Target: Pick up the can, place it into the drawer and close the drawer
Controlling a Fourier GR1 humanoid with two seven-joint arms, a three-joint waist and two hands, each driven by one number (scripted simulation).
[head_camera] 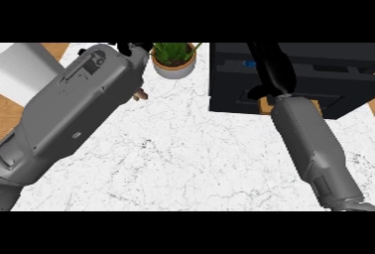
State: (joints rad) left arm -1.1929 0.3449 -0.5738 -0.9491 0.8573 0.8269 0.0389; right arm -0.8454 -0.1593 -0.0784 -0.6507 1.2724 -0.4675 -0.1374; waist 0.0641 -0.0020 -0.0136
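The right robot hand sits over the black box-shaped drawer unit at the far edge of the white marble worktop; its grasp cannot be told. Open room lies mid-worktop.

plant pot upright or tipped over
Upright: the plant pot sits rim-up on the counter, with green leaves rising from it.

Two smooth grey forearms, each ending in a black robot hand.
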